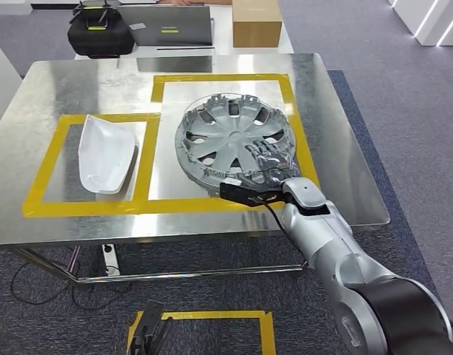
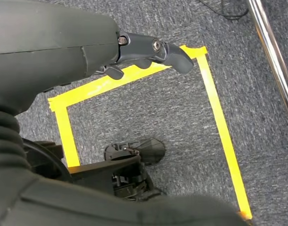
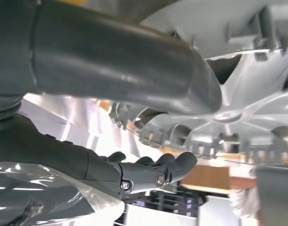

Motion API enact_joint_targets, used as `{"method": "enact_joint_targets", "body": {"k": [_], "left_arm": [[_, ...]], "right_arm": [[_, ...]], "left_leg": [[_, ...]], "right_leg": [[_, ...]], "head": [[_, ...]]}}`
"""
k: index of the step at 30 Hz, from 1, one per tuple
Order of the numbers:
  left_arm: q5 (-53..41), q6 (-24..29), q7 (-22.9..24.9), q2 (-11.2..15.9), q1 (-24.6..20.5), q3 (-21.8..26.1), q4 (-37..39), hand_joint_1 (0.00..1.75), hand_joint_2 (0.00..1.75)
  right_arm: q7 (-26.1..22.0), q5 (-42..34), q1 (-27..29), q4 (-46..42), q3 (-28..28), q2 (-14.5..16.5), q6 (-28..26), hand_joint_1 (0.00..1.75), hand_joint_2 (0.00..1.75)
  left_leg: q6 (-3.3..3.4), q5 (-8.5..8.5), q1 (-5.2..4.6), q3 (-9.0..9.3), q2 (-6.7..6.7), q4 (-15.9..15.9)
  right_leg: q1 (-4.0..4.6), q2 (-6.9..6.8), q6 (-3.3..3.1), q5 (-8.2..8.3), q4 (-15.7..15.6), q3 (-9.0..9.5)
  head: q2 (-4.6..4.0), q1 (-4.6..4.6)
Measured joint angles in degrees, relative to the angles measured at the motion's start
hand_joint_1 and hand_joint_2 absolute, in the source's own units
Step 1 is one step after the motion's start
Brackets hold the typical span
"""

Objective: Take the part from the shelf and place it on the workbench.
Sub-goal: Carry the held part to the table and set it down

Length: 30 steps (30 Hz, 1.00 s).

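A large table (image 1: 336, 148) with a shiny sheet-metal top is seen from the head view, marked with two rectangles of yellow tape (image 1: 152, 151). In the right rectangle one round silver plastic wheel cover (image 1: 224, 137) with spokes is lying on the table top, its near rim reaching the tape line. In the left rectangle one white curved plastic shell (image 1: 104, 154) is lying, well apart from the wheel cover.

The silver right arm (image 1: 336, 251) is stretched from below over the table's near edge. The right hand (image 1: 266, 164) is laid on the near right part of the wheel cover, with dark fingers (image 1: 269, 151) spread flat over the spokes. In the right wrist view the thick grey thumb (image 3: 135, 61) is seen above the cover's rim and the darker fingers (image 3: 160, 172) below it, with nothing gripped between them.

The left hand (image 2: 149, 52) is seen in the left wrist view hanging over grey carpet (image 2: 178, 113), its fingers extended and apart, with nothing held. A yellow taped square (image 2: 220, 127) is marked on the carpet below it.

Beyond the table one brown cardboard box (image 1: 257, 22), one grey laptop (image 1: 168, 26) and one black case (image 1: 100, 33) are set on a white surface.
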Motion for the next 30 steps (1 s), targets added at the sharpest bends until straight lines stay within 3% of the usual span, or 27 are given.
{"method": "enact_joint_targets", "body": {"k": [1, 2, 5, 7, 9, 11, 14, 16, 17, 18, 21, 24, 26, 28, 30], "left_arm": [[0.03, 0.01, -0.04, 0.03, 0.05, 0.03, 0.00, 0.00, 0.00], [0.07, 0.01, -0.08, 0.05, 0.10, 0.06, 0.00, 0.00, 0.00], [0.29, 0.01, -0.16, 0.07, 0.13, 0.16, 0.00, 0.00, 0.00], [0.56, 0.01, -0.29, 0.14, 0.18, 0.32, 0.00, 0.00, 0.00], [1.03, 0.03, -0.61, 0.23, 0.35, 0.75, 0.00, 0.00, 0.00], [1.59, 0.24, -1.09, 0.32, 0.50, 1.38, 0.00, 0.00, 0.00], [2.33, 0.94, -1.67, 0.58, 0.93, 2.32, 0.00, 0.00, 0.00], [2.65, 1.41, -1.91, 0.81, 1.66, 3.14, 0.00, 0.00, 0.00], [2.79, 1.63, -2.03, 0.94, 2.03, 3.60, 0.00, 0.00, 0.00], [2.92, 1.83, -2.17, 1.08, 2.34, 4.00, 0.00, 0.00, 0.00], [3.30, 2.14, -2.84, 1.53, 2.81, 5.18, 0.00, 0.00, 0.00], [3.76, 2.41, -3.49, 1.84, 3.40, 6.33, 0.00, 0.00, 0.00], [4.18, 2.58, -4.01, 1.98, 3.93, 7.08, 0.00, 0.00, 0.00], [4.58, 2.71, -4.62, 2.04, 4.28, 7.81, 0.00, 0.00, 0.00], [5.12, 2.80, -5.17, 2.13, 4.65, 8.53, 0.00, 0.00, 0.00]], "right_arm": [[-0.36, 0.07, -0.02, 0.07, 0.54, 0.02, 0.21, 0.00, 0.00], [-0.75, 0.12, -0.07, 0.10, 1.06, 0.05, 0.23, 0.00, 0.00], [-1.92, -0.57, -0.50, -0.05, 2.24, 0.27, -0.62, 0.00, 0.00], [-2.81, -1.74, -0.67, -0.31, 2.62, 0.52, -1.87, 0.00, 0.00], [-4.35, -3.99, -0.41, -0.83, 2.73, 0.67, -3.90, 0.00, 0.00], [-7.70, -8.86, 0.35, -2.21, 2.65, 0.72, -7.30, 0.00, 0.00], [-14.49, -21.40, 3.74, -7.35, 2.24, 0.82, -11.74, 0.00, 0.00], [-17.52, -30.85, 8.40, -13.25, 2.24, 0.81, -12.67, 0.00, 0.00], [-18.48, -35.95, 11.16, -17.09, 2.49, 0.76, -12.81, 0.00, 0.00], [-19.20, -40.95, 14.05, -21.20, 2.90, 0.69, -12.83, 0.00, 0.00], [-20.75, -53.25, 22.30, -34.24, 5.05, 0.22, -12.56, 0.00, 0.00], [-22.10, -60.64, 30.42, -45.45, 7.31, -0.60, -12.04, 0.00, 0.00], [-23.46, -63.97, 35.53, -51.43, 8.41, -1.10, -11.78, 0.00, 0.00], [-25.05, -66.59, 40.45, -56.51, 9.19, -1.58, -11.73, 0.00, 0.00], [-26.33, -68.37, 45.14, -60.51, 9.81, -2.02, -11.82, 0.00, 0.00]], "left_leg": [[0.00, -0.02, 0.01, 0.01, -0.04, 0.02], [-0.05, -0.06, 0.03, 0.04, -0.09, 0.05], [-0.62, -0.39, 0.01, 0.10, -0.19, 0.30], [-1.22, -0.48, -0.17, -0.03, -0.18, 0.45], [-1.76, -0.41, -0.16, -0.06, -0.16, 0.38], [-2.34, -1.41, -0.04, -0.52, -0.10, 1.56], [-2.97, -6.05, 0.06, -4.34, -0.04, 10.63], [-2.99, -7.56, 0.07, -6.57, -0.03, 15.66], [-2.88, -6.95, 0.06, -6.47, -0.03, 15.50], [-2.67, -5.42, 0.05, -5.33, -0.04, 13.15], [-1.75, -1.13, -0.24, -0.22, -0.13, 2.83], [-1.29, -0.94, -0.48, 0.76, -0.27, 0.49], [-0.70, -0.45, -0.25, 0.80, -0.15, 0.00], [-0.07, 0.16, -0.01, 0.62, 0.00, -0.42], [0.14, 0.64, -0.03, 0.02, 0.03, -0.41]], "right_leg": [[-0.08, -0.05, 0.12, 0.13, 1.24, -0.80], [-0.14, -0.11, 0.16, 1.30, 0.32, -0.56], [-0.19, -0.27, 0.02, 6.32, -10.02, 4.36], [-0.05, -0.21, -0.51, 6.97, -13.65, 6.41], [0.06, -0.08, -1.32, 6.93, -13.97, 6.70], [-0.05, -0.08, -2.03, 7.04, -14.17, 6.88], [-0.08, -0.25, -2.78, 6.90, -14.27, 7.36], [0.04, -0.33, -2.97, 6.80, -14.24, 7.66], [0.09, -0.32, -3.00, 6.79, -14.22, 7.75], [0.12, -0.28, -2.99, 6.79, -14.21, 7.81], [0.31, -0.06, -2.76, 6.72, -14.11, 7.67], [0.37, -0.07, -1.97, 6.86, -14.13, 7.51], [0.32, -0.03, -1.35, 5.71, -13.48, 7.15], [0.20, 0.03, -0.86, 1.72, -9.22, 5.73], [0.07, 0.00, -0.49, -2.82, -2.24, 3.87]], "head": [[0.00, 0.01], [0.00, 0.02], [0.00, 0.03], [0.00, -0.05], [0.00, -0.11], [0.00, -0.21], [0.00, -0.44], [0.00, -0.44], [0.00, -0.43], [0.00, -0.43], [0.00, -0.42], [0.00, -0.36], [0.00, -0.32], [0.00, -0.14], [0.00, -0.02]]}}
